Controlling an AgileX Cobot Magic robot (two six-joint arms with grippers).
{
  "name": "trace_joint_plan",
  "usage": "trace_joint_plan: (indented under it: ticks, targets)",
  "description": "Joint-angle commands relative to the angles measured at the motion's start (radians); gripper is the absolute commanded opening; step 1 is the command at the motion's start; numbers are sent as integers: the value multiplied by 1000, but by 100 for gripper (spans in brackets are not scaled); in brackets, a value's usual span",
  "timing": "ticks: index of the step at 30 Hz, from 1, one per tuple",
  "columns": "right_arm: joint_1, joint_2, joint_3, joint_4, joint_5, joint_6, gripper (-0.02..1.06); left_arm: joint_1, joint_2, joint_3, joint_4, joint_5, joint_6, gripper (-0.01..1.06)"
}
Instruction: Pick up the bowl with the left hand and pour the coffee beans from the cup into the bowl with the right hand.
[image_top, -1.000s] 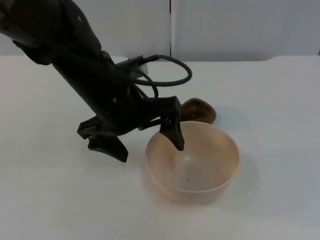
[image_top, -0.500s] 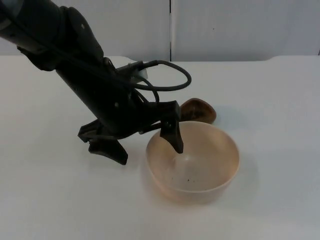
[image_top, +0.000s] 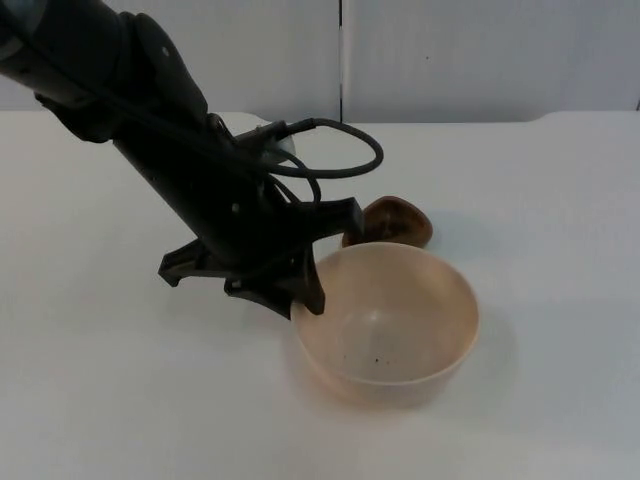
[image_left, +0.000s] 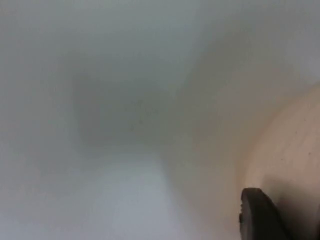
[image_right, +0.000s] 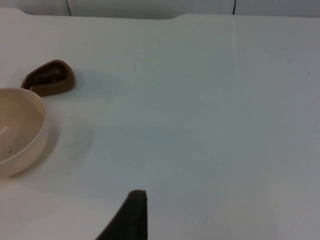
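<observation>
A wide beige bowl (image_top: 400, 330) stands on the white table, with a few dark specks on its bottom. My left gripper (image_top: 305, 293) is shut on the bowl's left rim, one finger inside the wall and one outside. The bowl's wall (image_left: 295, 150) is close up in the left wrist view, beside a black fingertip (image_left: 257, 215). A small brown cup (image_top: 395, 222) with dark coffee beans sits just behind the bowl. In the right wrist view the cup (image_right: 49, 77) and the bowl (image_right: 17, 130) lie far off. My right gripper's fingertip (image_right: 132, 212) hangs over bare table, holding nothing.
The grey partition wall (image_top: 450, 55) closes off the table at the back. White table top (image_top: 560, 250) stretches to the right of the bowl and in front of it.
My left gripper's fingers have come together on the bowl's left rim; before, they stood wide apart, one inside the bowl and one outside. Bowl and cup have stayed in place.
</observation>
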Motion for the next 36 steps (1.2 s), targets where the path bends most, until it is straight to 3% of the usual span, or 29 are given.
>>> trace_joint_plan:
  ticks: [1, 5, 15, 22, 29, 36]
  targets:
    - [-5, -4, 2, -6, -3, -11, 105, -5, -3, -6, -15, 9, -6, 12]
    - [-5, -4, 2, -6, -3, -11, 105, -5, -3, -6, -15, 11, -6, 5]
    - [-5, -4, 2, -6, -3, -11, 105, -5, -37, -6, -1, 50, -6, 5]
    - [-5, -4, 2, -6, -3, -11, 105, 47, -105, -6, 23, 92, -6, 5]
    - [-5, -4, 2, -6, -3, -11, 105, 137, -183, -6, 185, 183, -107, 5]
    - [-5, -4, 2, -6, -3, -11, 105, 143, -263, 29, 310, 185, -191, 5]
